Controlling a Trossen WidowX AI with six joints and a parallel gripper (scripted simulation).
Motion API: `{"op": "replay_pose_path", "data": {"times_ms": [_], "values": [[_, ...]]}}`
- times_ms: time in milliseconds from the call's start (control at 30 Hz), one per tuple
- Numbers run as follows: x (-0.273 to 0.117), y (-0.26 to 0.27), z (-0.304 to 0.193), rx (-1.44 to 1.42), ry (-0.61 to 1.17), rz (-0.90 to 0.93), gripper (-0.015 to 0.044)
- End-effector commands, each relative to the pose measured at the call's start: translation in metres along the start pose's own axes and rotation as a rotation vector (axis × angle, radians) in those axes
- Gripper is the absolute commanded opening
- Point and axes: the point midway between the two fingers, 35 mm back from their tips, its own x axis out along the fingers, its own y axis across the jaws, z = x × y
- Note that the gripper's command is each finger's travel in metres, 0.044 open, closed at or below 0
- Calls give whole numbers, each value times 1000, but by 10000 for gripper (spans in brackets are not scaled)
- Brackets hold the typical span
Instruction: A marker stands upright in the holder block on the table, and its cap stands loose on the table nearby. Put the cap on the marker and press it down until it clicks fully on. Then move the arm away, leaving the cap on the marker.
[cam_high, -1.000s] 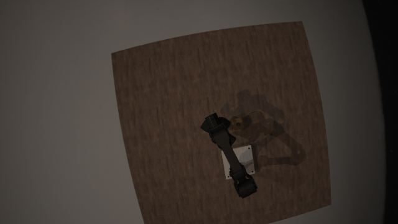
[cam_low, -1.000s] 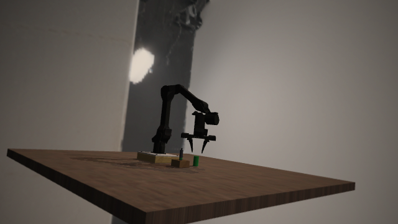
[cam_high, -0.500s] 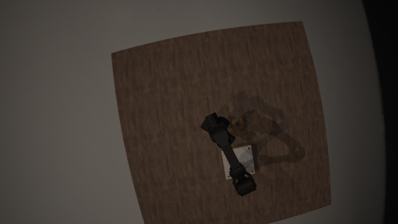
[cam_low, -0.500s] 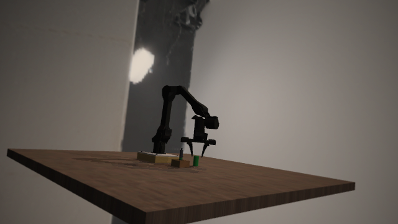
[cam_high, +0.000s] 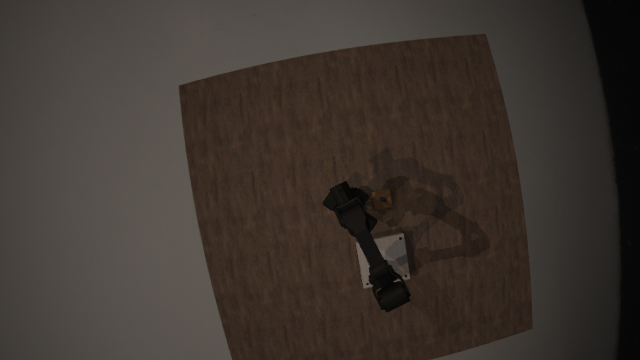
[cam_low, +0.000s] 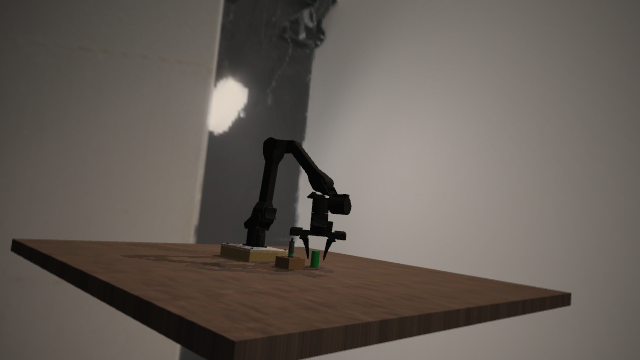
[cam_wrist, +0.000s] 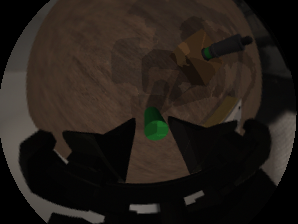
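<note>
The green cap (cam_low: 315, 260) (cam_wrist: 156, 131) stands upright on the table beside the holder block; the arm hides it in the top view. My gripper (cam_low: 316, 258) (cam_wrist: 152, 120) is open and points down, with its fingertips on either side of the upper part of the cap. Gaps show between the cap and both fingers in the wrist view. The dark grey marker (cam_high: 383, 200) (cam_low: 291, 247) (cam_wrist: 226, 48) stands upright in the orange-brown holder block (cam_high: 376, 205) (cam_low: 290, 263) (cam_wrist: 201, 72), with a green band low on it and its tip bare.
The arm's base plate (cam_high: 399, 247) (cam_low: 240, 253) sits on the wooden table (cam_high: 280, 150) (cam_low: 300, 305), close to the holder block. The marker and block are close beside the gripper. The arm's shadows fall across the block and the table around it.
</note>
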Motion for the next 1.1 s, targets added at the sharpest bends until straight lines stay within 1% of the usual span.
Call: {"op": "replay_pose_path", "data": {"times_ms": [0, 100, 233, 533, 633, 1067], "values": [[7, -2, 0, 5, -2, -6, 242], [9, -2, 0, 5, -2, -6, 242], [9, -2, 0, 5, -2, -6, 137], [9, -2, 0, 5, -2, -6, 77], [5, -1, 0, 5, -2, -6, 0], [-32, 0, 0, 5, -2, -6, 0]]}}
